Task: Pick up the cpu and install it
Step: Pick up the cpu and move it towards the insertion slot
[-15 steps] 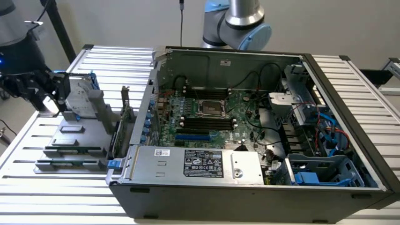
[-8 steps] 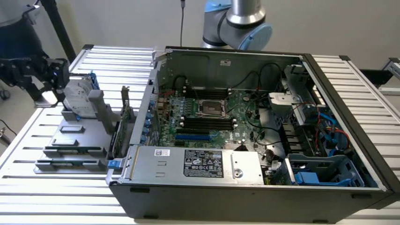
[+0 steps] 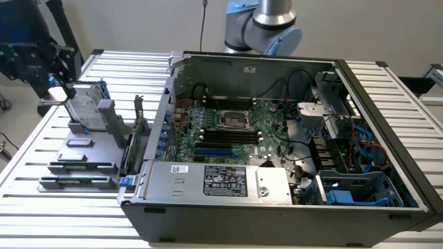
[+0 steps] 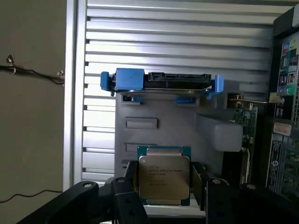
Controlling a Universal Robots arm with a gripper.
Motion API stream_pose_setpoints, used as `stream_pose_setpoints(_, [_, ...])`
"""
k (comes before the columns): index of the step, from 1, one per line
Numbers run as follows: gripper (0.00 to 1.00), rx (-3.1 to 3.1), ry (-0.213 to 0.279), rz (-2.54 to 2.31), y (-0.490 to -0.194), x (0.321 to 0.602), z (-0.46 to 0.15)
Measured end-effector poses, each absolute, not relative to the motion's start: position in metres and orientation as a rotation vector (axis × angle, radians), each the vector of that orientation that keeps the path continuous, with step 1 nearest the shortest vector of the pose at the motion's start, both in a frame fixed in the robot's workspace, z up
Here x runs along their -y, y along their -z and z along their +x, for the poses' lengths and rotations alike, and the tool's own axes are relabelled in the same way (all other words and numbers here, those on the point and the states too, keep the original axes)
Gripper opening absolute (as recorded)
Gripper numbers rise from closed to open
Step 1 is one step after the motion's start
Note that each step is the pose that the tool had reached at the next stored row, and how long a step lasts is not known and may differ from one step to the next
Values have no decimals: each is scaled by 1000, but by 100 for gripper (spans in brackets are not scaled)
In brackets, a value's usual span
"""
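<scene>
The cpu (image 4: 163,179), a flat square chip with a silvery top and thin green rim, sits between my gripper's (image 4: 164,186) two black fingers (image 4: 132,184), which press on its two opposite sides. It hangs above the grey parts tray (image 4: 187,126), close to the camera. In the exterior view my gripper (image 3: 54,92) is at the far left, over the tray's back corner beside the upright hard drive (image 3: 86,104). The open computer case (image 3: 277,207) lies at centre, its motherboard socket (image 3: 232,120) uncovered and facing up.
The silver hard drive with blue bracket (image 4: 161,83) stands in the tray. Memory sticks (image 3: 76,181) lie in the tray's front slots, and an expansion card (image 3: 138,135) stands between tray and case. The power supply (image 3: 221,181) fills the case's front. The slatted table (image 3: 62,218) surrounds everything.
</scene>
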State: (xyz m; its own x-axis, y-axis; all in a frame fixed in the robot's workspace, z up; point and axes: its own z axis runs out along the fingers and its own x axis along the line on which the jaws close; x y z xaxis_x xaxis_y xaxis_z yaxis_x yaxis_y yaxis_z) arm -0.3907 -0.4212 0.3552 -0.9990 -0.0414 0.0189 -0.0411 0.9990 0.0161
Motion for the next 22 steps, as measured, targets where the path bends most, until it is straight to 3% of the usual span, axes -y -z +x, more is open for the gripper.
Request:
stream_pose_setpoints(13, [55,3119,128,72,-377,421,-333])
stream_pose_setpoints(22, [55,3114,242,73,-380,421,-292])
